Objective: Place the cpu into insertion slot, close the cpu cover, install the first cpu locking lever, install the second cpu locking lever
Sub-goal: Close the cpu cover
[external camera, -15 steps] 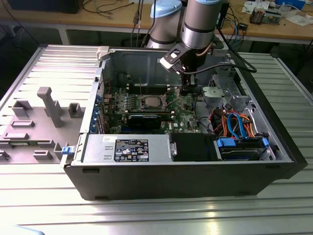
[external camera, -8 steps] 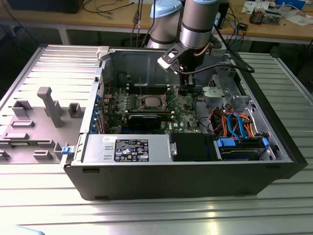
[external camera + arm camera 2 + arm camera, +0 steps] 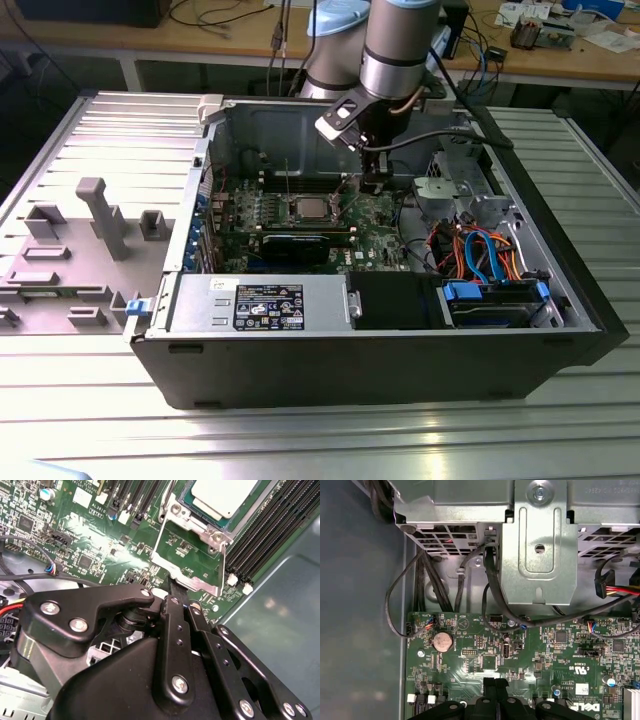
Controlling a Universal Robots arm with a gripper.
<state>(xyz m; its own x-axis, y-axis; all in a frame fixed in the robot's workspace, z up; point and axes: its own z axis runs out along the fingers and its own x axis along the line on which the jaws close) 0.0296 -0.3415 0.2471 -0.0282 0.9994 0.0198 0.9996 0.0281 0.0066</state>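
Gripper (image 3: pixel 181 601), apparently closed, tips at the edge of the cpu cover (image 3: pixel 200 582); the cpu (image 3: pixel 227 495) lies just beyond.

Silver-topped cpu (image 3: pixel 227 495) sits flat in the insertion slot (image 3: pixel 190 517), cpu cover (image 3: pixel 200 583) swung open beside it.

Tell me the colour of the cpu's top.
Pale silver-grey. The cpu shows best in the second wrist view.
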